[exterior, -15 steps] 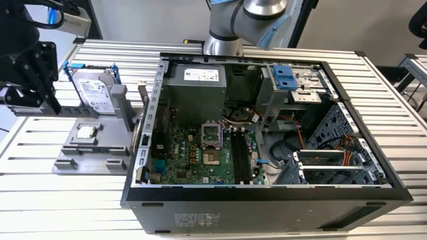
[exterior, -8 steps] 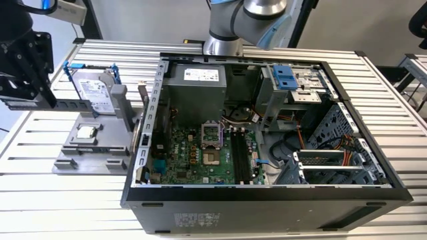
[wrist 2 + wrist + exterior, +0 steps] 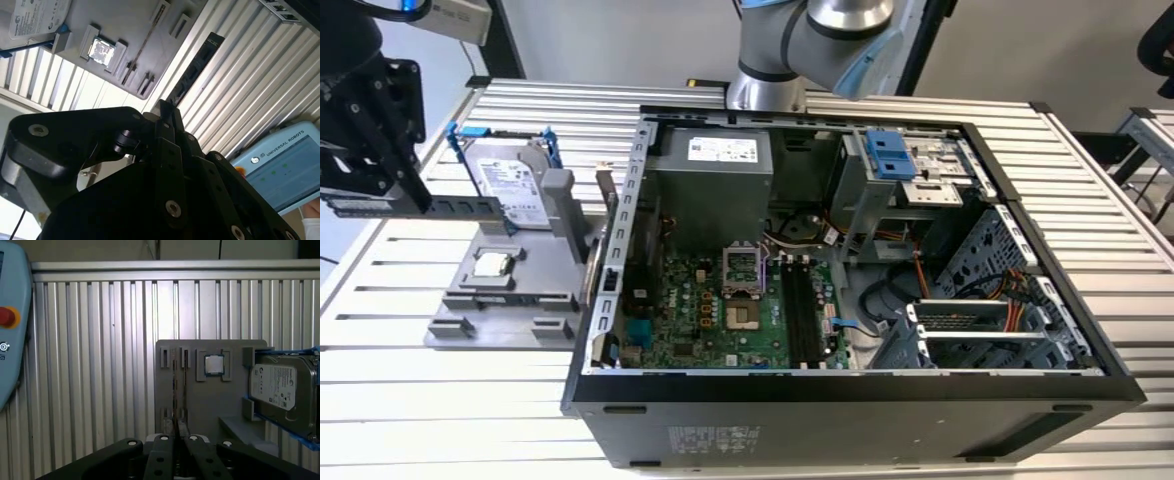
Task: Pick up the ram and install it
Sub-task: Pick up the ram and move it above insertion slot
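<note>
Holding the ram (image 3: 467, 206) clenched in the gripper (image 3: 408, 205), pinched near the middle across the flat faces. Rest of the stick juts out on both sides of the fingertips, seen edge-on in the first wrist view. Looks lifted clear of the gray fixture tray (image 3: 520, 295) below the gripper; can't judge the gap.

Handling, best guess:
- Light, stiff, thin board. No sag expected, but easy to twist or crack under side load.
- Chips and contact edge fragile. Better taken by the bare board near the short ends, off the chips.
- Smooth faces, so needs a firm, square pinch to stop it pivoting.

Containers:
- Under the gripper, tray carrying a processor chip (image 3: 491, 265) in a square recess, plus a hard drive (image 3: 514, 190) with blue rails in a cradle just beside it.
- Past one end of the ram, well apart from the gripper, open computer case (image 3: 854, 398) holding the motherboard (image 3: 694, 310) and long black memory slots (image 3: 803, 310). No stick visible in those.
</note>
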Tool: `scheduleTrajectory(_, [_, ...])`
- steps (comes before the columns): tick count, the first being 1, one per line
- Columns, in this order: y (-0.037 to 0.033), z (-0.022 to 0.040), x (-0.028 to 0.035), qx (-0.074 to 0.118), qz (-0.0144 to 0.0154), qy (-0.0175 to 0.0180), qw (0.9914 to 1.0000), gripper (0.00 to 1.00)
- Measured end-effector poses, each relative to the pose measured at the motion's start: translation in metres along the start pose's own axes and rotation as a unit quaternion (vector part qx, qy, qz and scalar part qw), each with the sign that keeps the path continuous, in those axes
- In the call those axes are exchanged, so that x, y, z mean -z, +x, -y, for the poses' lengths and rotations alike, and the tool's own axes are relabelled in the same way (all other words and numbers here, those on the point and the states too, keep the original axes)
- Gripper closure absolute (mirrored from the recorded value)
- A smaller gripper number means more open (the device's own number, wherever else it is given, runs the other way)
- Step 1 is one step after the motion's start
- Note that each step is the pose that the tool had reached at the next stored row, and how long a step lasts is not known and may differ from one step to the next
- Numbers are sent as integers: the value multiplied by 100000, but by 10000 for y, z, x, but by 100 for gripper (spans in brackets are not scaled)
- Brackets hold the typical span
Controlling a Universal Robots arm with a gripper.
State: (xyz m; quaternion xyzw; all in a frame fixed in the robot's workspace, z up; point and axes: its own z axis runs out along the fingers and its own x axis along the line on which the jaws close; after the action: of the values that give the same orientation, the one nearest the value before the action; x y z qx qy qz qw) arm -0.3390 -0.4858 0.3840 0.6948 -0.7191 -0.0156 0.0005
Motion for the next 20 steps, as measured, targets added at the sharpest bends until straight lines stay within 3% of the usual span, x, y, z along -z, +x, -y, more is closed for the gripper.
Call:
scheduleTrajectory(6, [-1, 12, 2, 0, -9, 8, 100000, 100])
scheduleTrajectory(14, [-6, 163, 4, 1, -2, 16, 100000, 100])
scheduleTrajectory(20, [-8, 237, 6, 3, -4, 13, 100000, 100])
